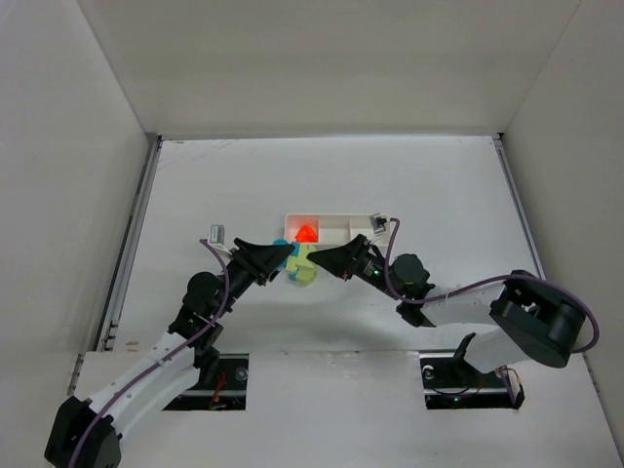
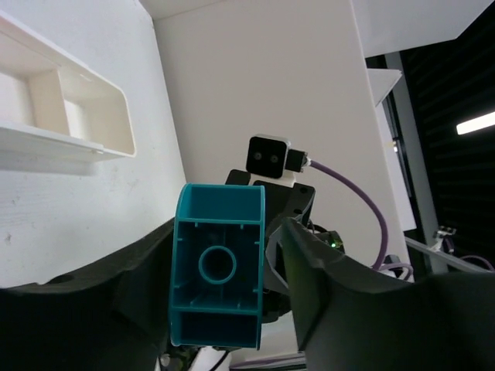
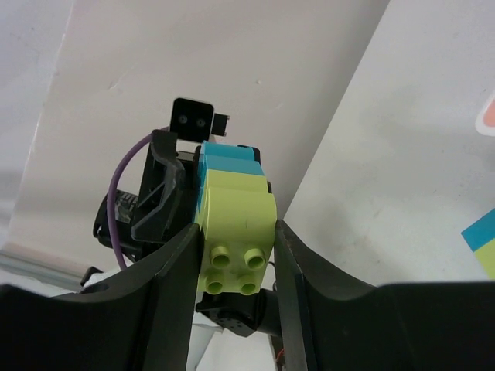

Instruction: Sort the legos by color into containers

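White table (image 1: 439,185) boxed by white walls (image 1: 322,58) at 9, 12 and 3 o'clock. Metal rail (image 1: 130,244) along its 9 o'clock edge, another (image 1: 515,214) at 3.

The counter (image 1: 409,185) is a flat white surface, boxed in by plain white walls (image 1: 58,146) on its left, right and far sides. A thin metal rail (image 1: 128,249) runs along its left edge and a second rail (image 1: 517,210) along its right. A few things lie directly on it: a long, low white tray (image 1: 346,229) with square compartments, and blue and yellow-green pieces beside it. The tray sits crosswise near the middle, well apart from every wall and rail.
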